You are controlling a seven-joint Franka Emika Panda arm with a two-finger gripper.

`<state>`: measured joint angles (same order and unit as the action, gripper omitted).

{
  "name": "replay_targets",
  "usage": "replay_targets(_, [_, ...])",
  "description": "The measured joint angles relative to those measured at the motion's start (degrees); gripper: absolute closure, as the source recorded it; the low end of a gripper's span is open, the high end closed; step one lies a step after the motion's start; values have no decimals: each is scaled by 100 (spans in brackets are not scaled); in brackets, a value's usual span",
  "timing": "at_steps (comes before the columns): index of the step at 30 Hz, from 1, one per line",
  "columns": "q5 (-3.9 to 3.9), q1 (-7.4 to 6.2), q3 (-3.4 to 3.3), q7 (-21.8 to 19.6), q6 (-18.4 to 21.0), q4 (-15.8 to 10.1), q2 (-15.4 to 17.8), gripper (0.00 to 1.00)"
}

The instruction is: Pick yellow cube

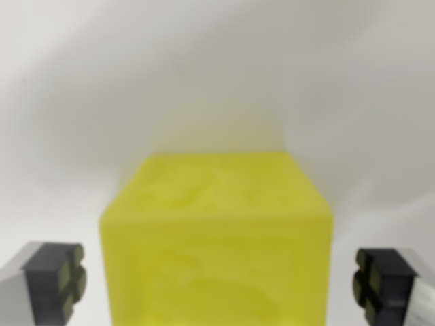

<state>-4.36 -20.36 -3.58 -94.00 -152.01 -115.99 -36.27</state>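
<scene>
No brand, label or writing can be read anywhere in the wrist view; the faces of the yellow cube (216, 244) are plain, with only faint, blurred mottling in the colour.

The yellow cube fills the lower middle of the frame, its top face showing from about mid-height and its front face running down past the bottom edge. It rests on a pale grey-white surface (204, 75) that takes up the whole upper half and both sides of the picture. A soft yellow tint lies on the surface just above the cube's far edge.

The claw (219, 285) stands open, with the cube between its two fingers. One dark fingertip (58, 278) sits in the lower left corner of the frame, the other in the lower right corner (380, 282), each on a lighter metal-coloured finger body that runs off the frame edge. A strip of bare surface shows between each fingertip and the nearest side of the cube, so neither pad touches it. The gap on the left looks about as narrow as the gap on the right, and the cube sits roughly centred between them.

The whole picture is soft in focus, so the cube's edges and the pads' ridges are blurred.
</scene>
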Motion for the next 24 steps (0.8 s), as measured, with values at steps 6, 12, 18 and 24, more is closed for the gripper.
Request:
replay_targets(6, [-44, -7, 0, 20, -121, 56, -176, 0])
replay_targets(12, [-57, -12, -3, 23, -129, 58, -184, 100])
replay_targets(18, [-38, -11, -7, 5, -28, 8, -28, 100])
replay_targets(24, [5, -5, -7, -23, 112, -53, 174, 100])
